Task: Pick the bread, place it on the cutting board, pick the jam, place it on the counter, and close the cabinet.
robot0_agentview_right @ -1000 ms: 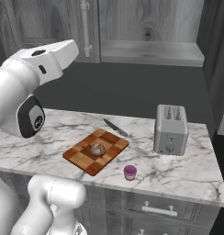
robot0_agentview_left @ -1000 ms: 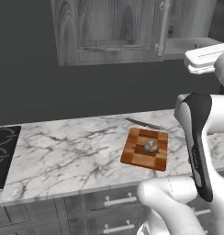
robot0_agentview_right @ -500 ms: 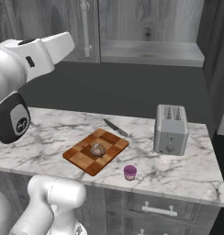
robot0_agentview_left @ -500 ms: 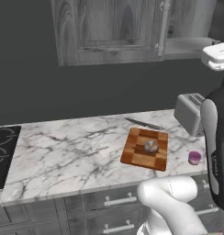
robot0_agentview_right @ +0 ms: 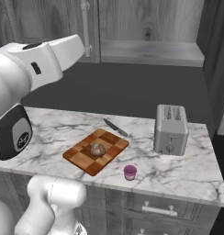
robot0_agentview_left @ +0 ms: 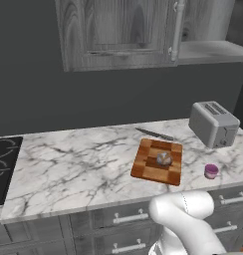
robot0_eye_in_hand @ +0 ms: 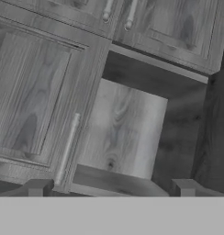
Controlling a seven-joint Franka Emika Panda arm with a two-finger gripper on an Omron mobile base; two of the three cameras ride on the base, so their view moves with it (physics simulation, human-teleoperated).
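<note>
An open compartment of the grey wall cabinet [robot0_eye_in_hand: 127, 133] faces the raised gripper [robot0_eye_in_hand: 110, 188], whose two dark fingertips stand wide apart and hold nothing. The closed door's pale bar handle [robot0_eye_in_hand: 68, 147] runs just beside the opening; the open door itself cannot be made out. Below, the bread [robot0_agentview_right: 97, 149] rests on the cutting board [robot0_agentview_right: 81, 158] near the counter [robot0_agentview_left: 68, 169] front edge, and the jam [robot0_agentview_right: 130, 172] stands on the marble just beside the board, toward the toaster [robot0_agentview_right: 171, 128]. Closing looks to be the step left: best to find the door's outer face and push flat and steadily, keeping the fingers off the handle.
</note>
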